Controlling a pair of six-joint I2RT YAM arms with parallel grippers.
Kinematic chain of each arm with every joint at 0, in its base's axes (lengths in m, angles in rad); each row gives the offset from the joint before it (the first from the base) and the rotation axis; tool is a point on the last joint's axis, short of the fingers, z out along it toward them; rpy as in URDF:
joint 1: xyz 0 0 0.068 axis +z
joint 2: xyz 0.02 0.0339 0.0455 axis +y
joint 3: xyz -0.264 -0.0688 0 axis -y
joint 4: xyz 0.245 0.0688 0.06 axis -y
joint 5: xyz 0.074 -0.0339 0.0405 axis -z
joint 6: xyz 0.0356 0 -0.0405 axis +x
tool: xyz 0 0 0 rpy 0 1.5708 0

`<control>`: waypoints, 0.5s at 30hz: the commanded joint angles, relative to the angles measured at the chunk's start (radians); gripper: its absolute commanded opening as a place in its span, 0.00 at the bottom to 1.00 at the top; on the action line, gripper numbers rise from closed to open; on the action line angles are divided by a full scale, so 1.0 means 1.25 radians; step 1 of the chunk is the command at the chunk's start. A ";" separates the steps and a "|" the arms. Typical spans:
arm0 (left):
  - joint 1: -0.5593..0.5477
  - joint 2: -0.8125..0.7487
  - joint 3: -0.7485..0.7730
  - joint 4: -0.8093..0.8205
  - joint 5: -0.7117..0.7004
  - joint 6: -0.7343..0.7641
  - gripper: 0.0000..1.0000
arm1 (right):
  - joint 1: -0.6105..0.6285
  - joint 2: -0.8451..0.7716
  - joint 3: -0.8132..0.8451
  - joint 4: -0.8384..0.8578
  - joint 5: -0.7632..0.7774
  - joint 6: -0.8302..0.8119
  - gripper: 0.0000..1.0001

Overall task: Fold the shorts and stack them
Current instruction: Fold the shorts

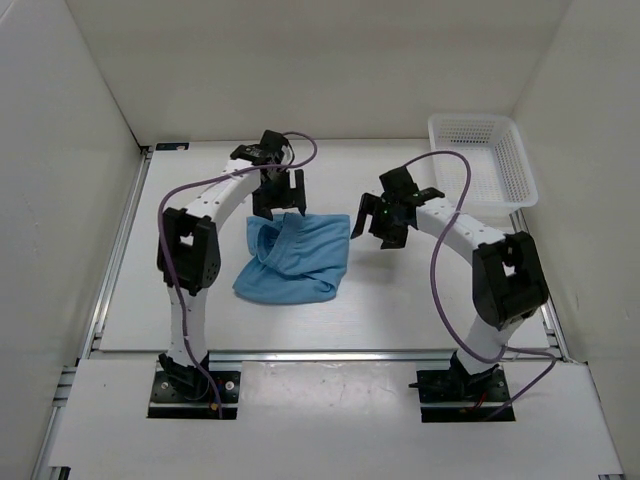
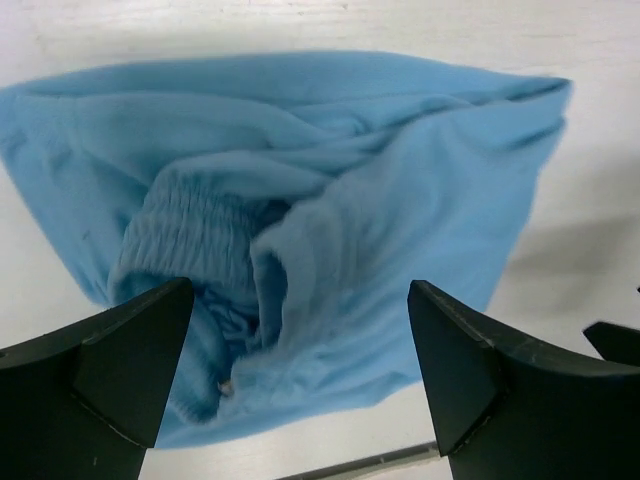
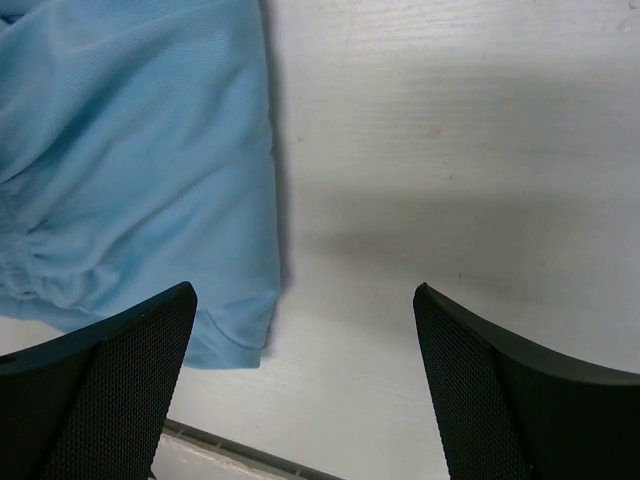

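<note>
Light blue shorts (image 1: 295, 262) lie loosely folded on the white table (image 1: 400, 310), between the two arms. Left gripper (image 1: 279, 203) hangs over their far edge, jaws spread, holding nothing. Right gripper (image 1: 378, 228), jaws likewise spread and empty, hangs just beside their right edge.

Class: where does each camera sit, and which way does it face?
Top external: overhead from behind, looking down at both arms, shorts and basket.
Left wrist: on left gripper, facing down at shorts; both fingers show.
Right wrist: on right gripper, over shorts' edge and table; fingers show.
All three share the shorts.
</note>
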 commanded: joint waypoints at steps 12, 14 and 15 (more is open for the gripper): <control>-0.028 0.080 0.116 -0.032 0.029 0.016 0.21 | -0.009 0.132 -0.051 0.151 -0.258 -0.019 0.94; -0.018 0.057 0.102 -0.032 0.055 0.016 0.10 | -0.009 0.150 -0.059 0.163 -0.265 -0.019 0.94; -0.009 0.045 0.101 -0.032 0.055 0.016 0.10 | -0.002 0.150 -0.059 0.170 -0.274 -0.019 0.93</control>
